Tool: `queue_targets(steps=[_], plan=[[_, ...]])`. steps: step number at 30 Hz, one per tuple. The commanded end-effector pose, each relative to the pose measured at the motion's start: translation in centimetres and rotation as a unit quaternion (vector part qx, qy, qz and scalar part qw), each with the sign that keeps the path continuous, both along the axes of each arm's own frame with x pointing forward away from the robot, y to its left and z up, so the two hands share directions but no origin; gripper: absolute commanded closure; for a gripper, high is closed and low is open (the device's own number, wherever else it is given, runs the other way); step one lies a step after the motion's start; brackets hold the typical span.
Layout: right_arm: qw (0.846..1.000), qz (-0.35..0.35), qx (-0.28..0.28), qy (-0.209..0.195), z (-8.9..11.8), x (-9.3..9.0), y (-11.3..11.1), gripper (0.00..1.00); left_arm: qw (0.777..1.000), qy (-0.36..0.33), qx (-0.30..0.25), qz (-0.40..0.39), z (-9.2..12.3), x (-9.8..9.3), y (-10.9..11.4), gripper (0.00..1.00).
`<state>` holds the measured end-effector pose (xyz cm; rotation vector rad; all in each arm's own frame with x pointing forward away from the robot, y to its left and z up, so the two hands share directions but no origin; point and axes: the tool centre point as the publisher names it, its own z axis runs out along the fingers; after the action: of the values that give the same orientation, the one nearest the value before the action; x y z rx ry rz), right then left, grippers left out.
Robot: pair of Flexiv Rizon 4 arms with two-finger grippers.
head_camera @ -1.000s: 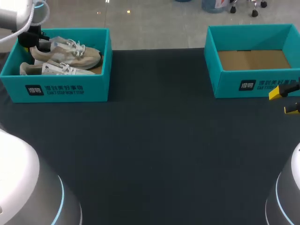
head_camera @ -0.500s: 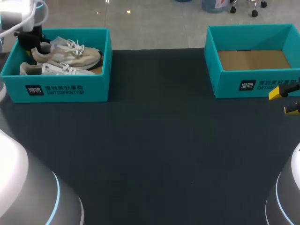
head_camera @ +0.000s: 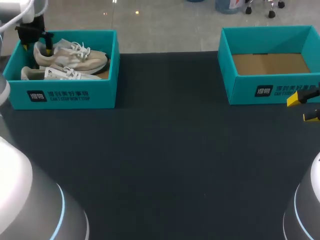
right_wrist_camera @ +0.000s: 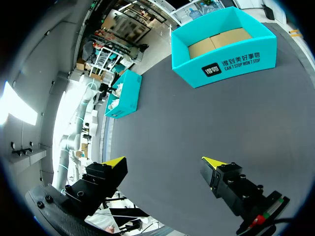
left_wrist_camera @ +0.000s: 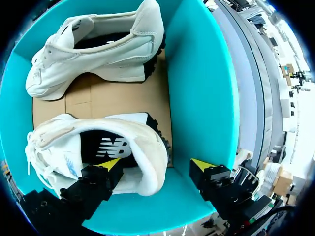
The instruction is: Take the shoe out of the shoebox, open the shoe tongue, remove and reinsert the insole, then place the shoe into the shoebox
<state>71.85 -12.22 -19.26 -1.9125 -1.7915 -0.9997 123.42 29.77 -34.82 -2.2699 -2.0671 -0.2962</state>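
Observation:
Two beige-and-white shoes lie in the teal shoebox (head_camera: pixel 70 94) at the table's back left. My left gripper (head_camera: pixel 36 48) is over the box's left end, at the heel of the far shoe (head_camera: pixel 75 56). In the left wrist view this shoe (left_wrist_camera: pixel 74 147) lies under the left gripper (left_wrist_camera: pixel 156 164), which is open wide. One fingertip (left_wrist_camera: pixel 109 163) is in the shoe's opening above the dark insole, the other (left_wrist_camera: pixel 203 164) is outside the heel by the box wall (left_wrist_camera: pixel 202 88). The second shoe (left_wrist_camera: pixel 93 49) lies ahead. My right gripper (head_camera: pixel 304 108) is open and holds nothing.
A second teal box (head_camera: pixel 272 90) with a bare cardboard floor stands at the back right, just beyond my right gripper (right_wrist_camera: pixel 164 161). Dark cloth (head_camera: pixel 165 160) covers the table between the two boxes.
My left gripper's fingers have spread wide apart at the far shoe's heel, and the gripper has shifted slightly over the box's left end. The right arm has not moved.

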Motion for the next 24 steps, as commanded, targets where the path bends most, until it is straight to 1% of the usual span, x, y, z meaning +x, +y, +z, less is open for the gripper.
queue_targets(steps=[1,4,10,13,15,24], plan=[[1.000,-0.001,-0.001,0.001,0.0,0.0,0.1,0.00,1.000,-0.010,-0.011,-0.007,2.7,-1.6,-0.1,0.00],[1.000,-0.001,-0.001,0.001,0.0,0.0,0.1,0.00,1.000,-0.018,-0.017,-0.002,4.3,-2.0,-0.5,0.00],[1.000,-0.001,-0.001,0.001,0.0,0.0,0.1,0.00,0.999,-0.033,-0.031,0.005,7.6,-3.4,-1.2,0.00],[1.000,-0.001,-0.001,0.001,0.0,0.0,0.1,0.00,0.999,-0.027,-0.031,0.013,8.9,-3.9,-1.4,0.00],[1.000,-0.001,-0.001,0.001,0.0,0.0,0.1,0.00,0.999,-0.029,0.000,-0.017,9.9,-4.4,-1.7,0.00],[1.000,-0.001,-0.001,0.001,0.0,0.0,0.1,0.00,0.999,-0.029,0.000,-0.017,9.9,-4.4,-1.7,0.00]])
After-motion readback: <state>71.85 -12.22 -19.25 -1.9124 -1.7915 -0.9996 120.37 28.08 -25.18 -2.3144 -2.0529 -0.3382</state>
